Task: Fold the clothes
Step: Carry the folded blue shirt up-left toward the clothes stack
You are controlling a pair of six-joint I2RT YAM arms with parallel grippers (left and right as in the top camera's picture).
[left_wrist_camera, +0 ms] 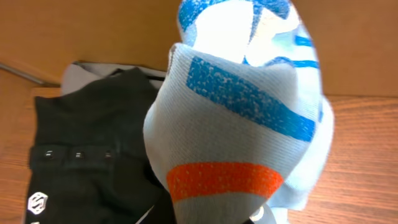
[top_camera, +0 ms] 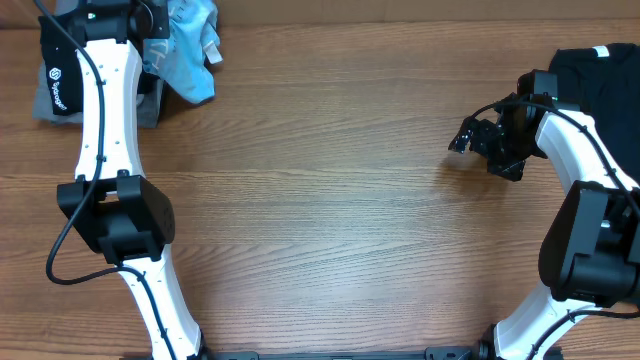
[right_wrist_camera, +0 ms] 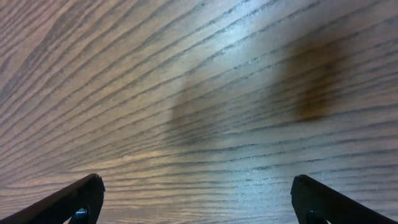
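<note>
The left arm [top_camera: 100, 130] reaches to the far left corner of the surface [top_camera: 330, 200]. The left jaws are almost fully hidden by cloth, but they are pressed together and pinch the light blue T-shirt [top_camera: 192, 50]. The shirt is gathered into a bunch directly at these jaws. In the left wrist view the light blue T-shirt [left_wrist_camera: 249, 124] fills the picture just in front of the jaws, and its fabric shows blue printed marks and one orange-red bar. I cannot tell if its lower end touches the surface.

Below and to the left of the left jaws lies a black garment [left_wrist_camera: 93, 143] with a small white logo. It rests on a grey garment [left_wrist_camera: 87, 71], whose edge shows behind it. In the overhead view the same black garment [top_camera: 55, 60] and grey garment [top_camera: 148, 105] are partly under the left arm.

The right arm [top_camera: 590, 160] is at the right side. The right jaws are spread wide and hold nothing. In the right wrist view the two dark fingers [right_wrist_camera: 68, 202] stand at the lower corners, well apart, and between them there is only bare wooden surface [right_wrist_camera: 217, 93]. Behind the right jaws, at the far right corner, lies a second black garment [top_camera: 600, 75], apart from them.
</note>
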